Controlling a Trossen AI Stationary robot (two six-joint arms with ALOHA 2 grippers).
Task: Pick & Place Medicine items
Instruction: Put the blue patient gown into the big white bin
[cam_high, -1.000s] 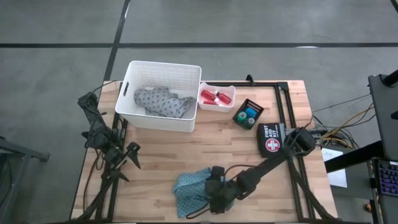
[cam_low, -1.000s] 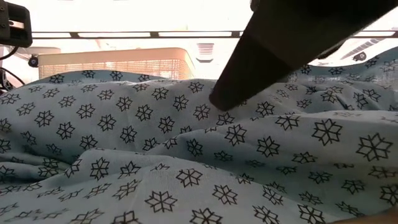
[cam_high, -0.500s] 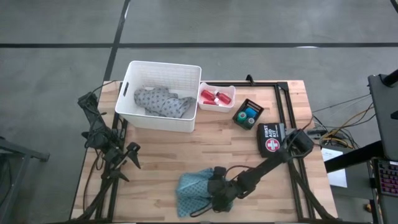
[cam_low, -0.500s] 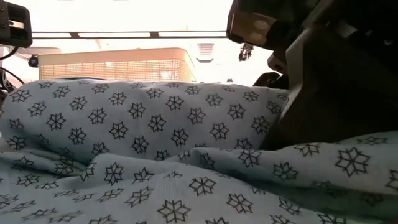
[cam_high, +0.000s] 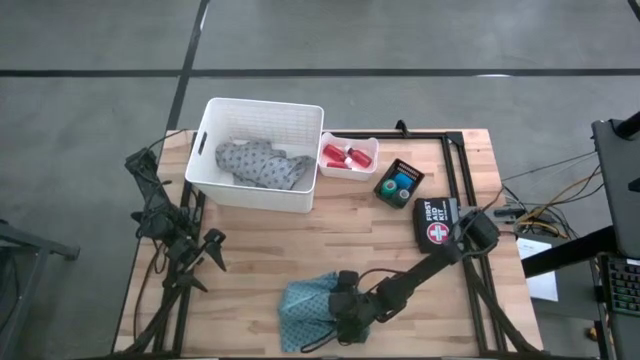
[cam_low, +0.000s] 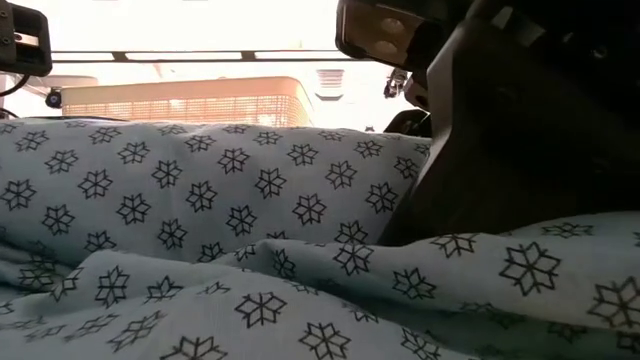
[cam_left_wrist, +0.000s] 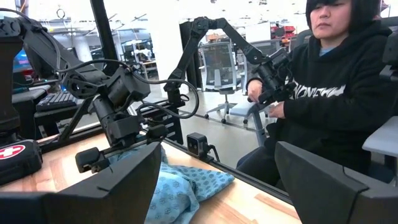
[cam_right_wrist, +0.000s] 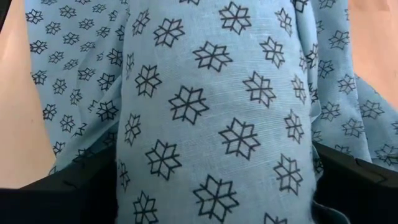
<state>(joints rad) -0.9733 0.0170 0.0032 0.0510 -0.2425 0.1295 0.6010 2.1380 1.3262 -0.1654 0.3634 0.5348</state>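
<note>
Two arms share a wooden table (cam_high: 260, 250) whose middle stretch lies bare, while the near edge is taken up by a teal patterned cloth (cam_high: 305, 305). The right gripper (cam_high: 335, 318) is down at that cloth, close to the table's near edge; the right wrist view shows a fold of the fabric bunched between its fingers (cam_right_wrist: 68, 186), so it pinches the cloth. The red bottles (cam_high: 345, 156) lie in a small white tray (cam_high: 368, 145) at the far side, just beside a white basket (cam_high: 300, 130) that holds a grey patterned cloth (cam_high: 260, 163). The blue and green containers (cam_high: 400, 182) sit in a dark holder next to the tray. All these items are well apart from the right gripper, across the open wood. A black first-aid pouch (cam_high: 436, 224) lies near the right arm's base. The left gripper (cam_high: 210, 250) waits over the table's left side, its fingers spread. In the left wrist view a person in a dark hoodie (cam_left_wrist: 329, 106) sits beyond the table.
</note>
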